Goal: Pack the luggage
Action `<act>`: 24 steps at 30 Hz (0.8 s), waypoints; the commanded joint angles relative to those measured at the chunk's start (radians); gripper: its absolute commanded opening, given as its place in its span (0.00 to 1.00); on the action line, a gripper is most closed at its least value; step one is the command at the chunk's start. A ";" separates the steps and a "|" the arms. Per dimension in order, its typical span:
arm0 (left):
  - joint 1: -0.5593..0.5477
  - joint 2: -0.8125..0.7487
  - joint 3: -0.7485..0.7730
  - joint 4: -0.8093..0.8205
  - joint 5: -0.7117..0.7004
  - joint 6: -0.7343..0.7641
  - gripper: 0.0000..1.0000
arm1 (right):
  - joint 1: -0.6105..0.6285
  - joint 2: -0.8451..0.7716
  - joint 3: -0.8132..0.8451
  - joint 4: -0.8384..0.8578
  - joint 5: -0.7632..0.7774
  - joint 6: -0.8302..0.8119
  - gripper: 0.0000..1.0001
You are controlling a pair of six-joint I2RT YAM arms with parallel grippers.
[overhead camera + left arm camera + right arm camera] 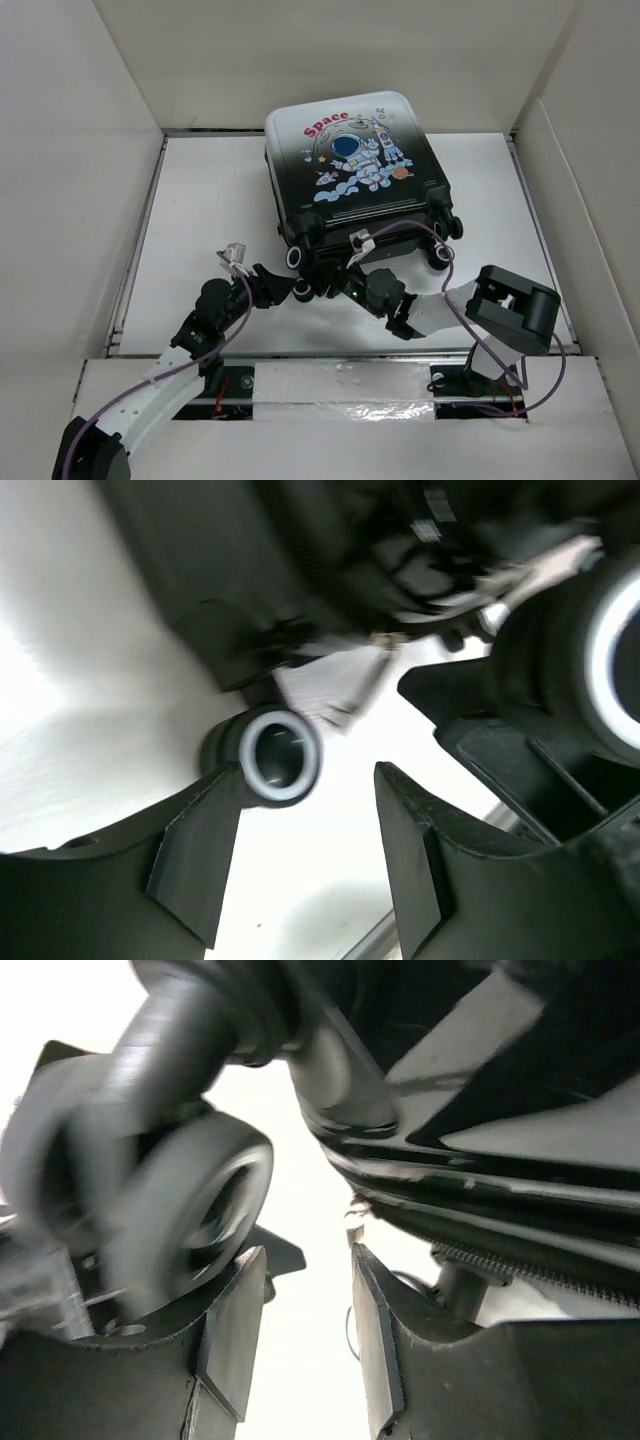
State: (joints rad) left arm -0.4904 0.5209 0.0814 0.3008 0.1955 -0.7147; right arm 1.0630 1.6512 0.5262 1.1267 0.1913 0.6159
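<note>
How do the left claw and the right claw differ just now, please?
The left claw is about half open, a white-rimmed caster wheel just beyond one fingertip; the right claw shows a narrower gap, a blurred caster wheel beside its finger. The left arm reaches in fairly straight; the right arm folds sharply at its elbow. Both claws are open, holding nothing, at the wheeled end of the suitcase.

Soft, even light; sharp up top, smeared at both wrists.
My top view is bright and crisp, with faint shadow under the luggage (350, 160). The left wrist view blows out white at its left edge. In the right wrist view the caster wheel (200, 1220) is motion-blurred and the upper left is washed out.
</note>
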 commanded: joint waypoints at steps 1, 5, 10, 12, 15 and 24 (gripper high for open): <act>-0.019 0.034 -0.017 0.217 0.099 0.049 0.52 | 0.020 -0.085 -0.023 0.013 0.023 -0.028 0.46; -0.054 0.117 0.007 0.280 0.067 0.064 0.53 | 0.034 -0.140 -0.018 -0.094 0.000 -0.062 0.50; -0.054 0.183 0.000 0.376 0.050 0.064 0.53 | 0.089 -0.255 -0.077 -0.203 0.095 -0.079 0.68; -0.054 0.194 -0.005 0.400 0.041 0.063 0.53 | 0.098 -0.330 -0.077 -0.267 0.115 -0.079 0.76; -0.054 0.205 -0.003 0.423 0.027 0.058 0.53 | 0.126 -0.408 -0.031 -0.416 0.167 -0.109 0.83; -0.054 0.287 0.009 0.511 0.058 0.052 0.51 | 0.135 -0.409 0.185 -0.698 0.310 -0.114 0.86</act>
State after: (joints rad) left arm -0.5423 0.7971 0.0738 0.7158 0.2356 -0.6724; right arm 1.1896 1.2198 0.6250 0.5625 0.4114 0.5194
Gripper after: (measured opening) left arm 0.510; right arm 0.858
